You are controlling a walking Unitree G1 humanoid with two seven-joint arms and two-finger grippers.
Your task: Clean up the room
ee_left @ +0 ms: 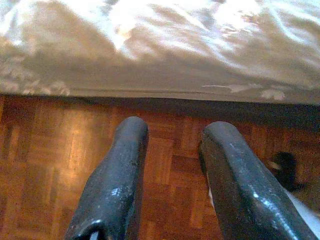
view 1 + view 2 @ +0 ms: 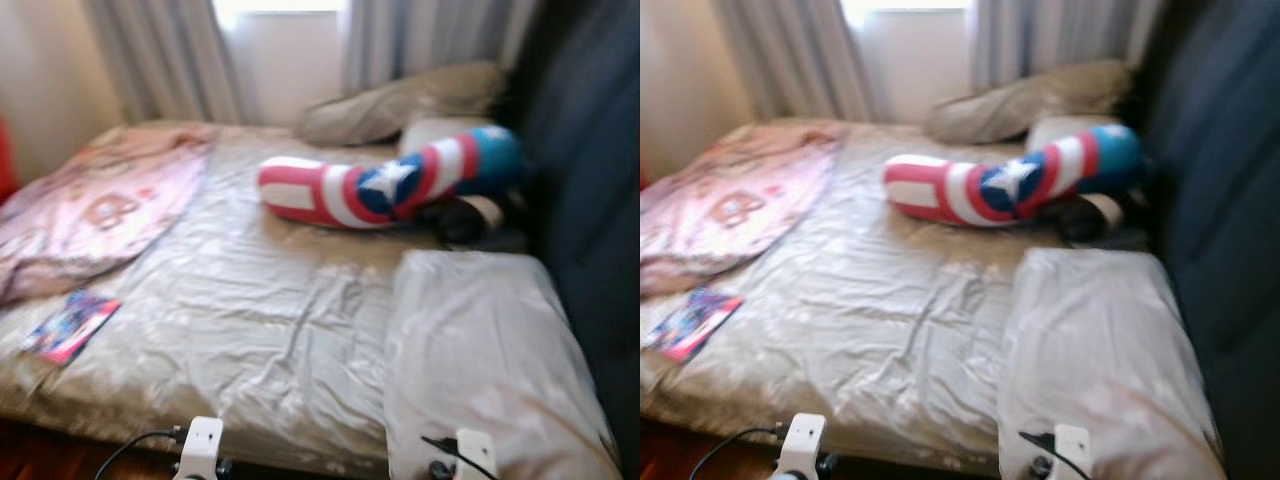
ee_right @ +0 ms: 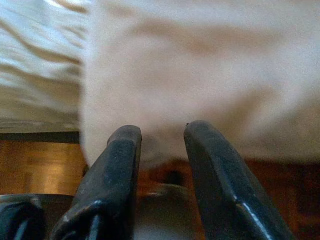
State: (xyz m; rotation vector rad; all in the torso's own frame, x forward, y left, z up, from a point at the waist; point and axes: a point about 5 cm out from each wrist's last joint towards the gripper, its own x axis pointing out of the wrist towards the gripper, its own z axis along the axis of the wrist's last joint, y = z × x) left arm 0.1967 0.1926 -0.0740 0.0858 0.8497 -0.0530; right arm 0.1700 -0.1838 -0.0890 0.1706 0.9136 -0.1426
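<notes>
A wide bed with a creased beige sheet (image 2: 270,320) lies in front of me. On it are a crumpled pink blanket (image 2: 95,205) at the left, a colourful magazine (image 2: 70,325) near the front left edge, a long red, white and blue star bolster (image 2: 385,185) across the back, and a pale pillow (image 2: 480,350) at the front right. My left gripper (image 1: 175,135) hangs open over the parquet just short of the bed's edge. My right gripper (image 3: 162,132) is open too, low in front of the pale pillow (image 3: 200,75), holding nothing.
A beige pillow (image 2: 400,100) leans at the back under a curtained window (image 2: 285,50). A dark upholstered panel (image 2: 590,200) runs along the bed's right side, with a dark object (image 2: 470,220) tucked beside the bolster. Parquet floor (image 1: 65,165) lies below the mattress.
</notes>
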